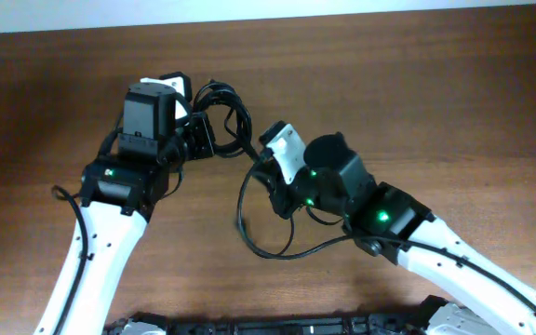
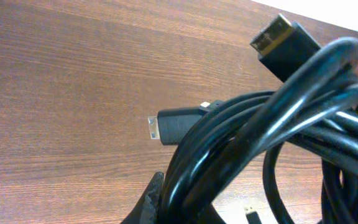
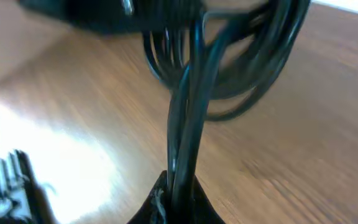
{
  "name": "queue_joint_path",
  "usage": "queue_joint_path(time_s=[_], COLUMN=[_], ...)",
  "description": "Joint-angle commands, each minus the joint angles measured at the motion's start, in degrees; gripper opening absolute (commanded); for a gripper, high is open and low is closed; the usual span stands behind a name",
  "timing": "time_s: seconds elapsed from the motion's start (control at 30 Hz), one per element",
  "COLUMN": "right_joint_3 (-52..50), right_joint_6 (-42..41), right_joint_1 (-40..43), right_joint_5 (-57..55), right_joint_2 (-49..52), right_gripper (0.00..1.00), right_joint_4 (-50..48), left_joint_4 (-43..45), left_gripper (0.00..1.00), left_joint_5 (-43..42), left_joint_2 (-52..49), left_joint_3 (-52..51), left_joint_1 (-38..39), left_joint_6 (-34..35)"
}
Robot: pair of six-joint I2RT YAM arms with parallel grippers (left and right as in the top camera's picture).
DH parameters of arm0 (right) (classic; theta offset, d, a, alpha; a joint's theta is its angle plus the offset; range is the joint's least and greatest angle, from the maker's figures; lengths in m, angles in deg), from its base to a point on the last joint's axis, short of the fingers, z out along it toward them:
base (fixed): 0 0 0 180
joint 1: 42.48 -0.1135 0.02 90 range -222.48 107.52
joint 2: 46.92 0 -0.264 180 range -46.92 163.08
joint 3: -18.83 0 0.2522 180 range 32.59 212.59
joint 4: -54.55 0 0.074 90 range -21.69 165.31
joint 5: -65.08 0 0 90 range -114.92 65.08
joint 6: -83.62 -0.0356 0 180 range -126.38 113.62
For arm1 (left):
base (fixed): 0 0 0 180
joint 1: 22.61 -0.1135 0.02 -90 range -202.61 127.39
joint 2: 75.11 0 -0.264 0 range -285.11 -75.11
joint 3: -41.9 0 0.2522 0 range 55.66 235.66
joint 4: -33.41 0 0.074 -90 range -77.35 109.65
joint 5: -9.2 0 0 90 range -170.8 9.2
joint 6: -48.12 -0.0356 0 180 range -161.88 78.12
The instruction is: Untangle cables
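The black cables (image 1: 229,119) form a tangled coil between my two grippers above the wooden table. My left gripper (image 1: 200,137) is shut on the coil's left side. In the left wrist view thick glossy cables (image 2: 253,137) rise from the left gripper (image 2: 188,208), with one plug (image 2: 173,124) pointing left and another plug (image 2: 277,38) at top right. My right gripper (image 1: 270,174) is shut on two or three strands; in the right wrist view those cables (image 3: 188,124) run up from the right gripper (image 3: 178,193) to the blurred coil. A loose loop (image 1: 254,233) trails onto the table.
The brown wooden table (image 1: 417,84) fills the view, with a pale edge along the far side. The left arm (image 1: 100,242) and right arm (image 1: 435,247) reach in from the near edge. A dark rail (image 1: 277,326) runs along the bottom.
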Motion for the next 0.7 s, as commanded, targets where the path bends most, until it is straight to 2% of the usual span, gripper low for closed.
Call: queue_joint_path(time_s=[0.0, 0.13, 0.37, 0.47, 0.5, 0.57, 0.67], right_joint_3=[0.94, 0.94, 0.94, 0.94, 0.94, 0.94, 0.92], right_joint_6=[-7.52, -13.38, -16.09, -20.9, -22.73, -26.67, -29.57], right_joint_1=[3.89, 8.92, 8.92, 10.8, 12.41, 14.82, 14.82], right_joint_5=[9.2, 10.62, 10.38, 10.38, 10.64, 11.13, 11.76], right_joint_2=[-2.05, -0.9, 4.98, 6.34, 6.32, 6.32, 6.69], right_gripper=[0.04, 0.04, 0.04, 0.04, 0.04, 0.04, 0.04], right_joint_4=[-6.16, -9.38, -9.88, -8.39, -8.28, -10.21, -12.26], left_joint_4=[0.5, 1.81, 4.42, 4.39, 4.17, 3.87, 4.15], left_gripper=[0.0, 0.0, 0.0, 0.0, 0.0, 0.0, 0.0], left_joint_5=[1.64, -1.07, -1.79, -1.46, -3.45, -12.63, -18.56], left_joint_2=[0.28, 0.13, 0.13, 0.13, 0.13, 0.13, -0.55], left_joint_3=[0.98, 0.98, 0.98, 0.98, 0.98, 0.98, 0.98], left_joint_1=[2.47, 5.7, 10.05, 10.01, 10.01, 10.05, 10.05], left_joint_6=[0.5, 0.52, 0.5, -0.87, -4.74, -11.85, -12.0])
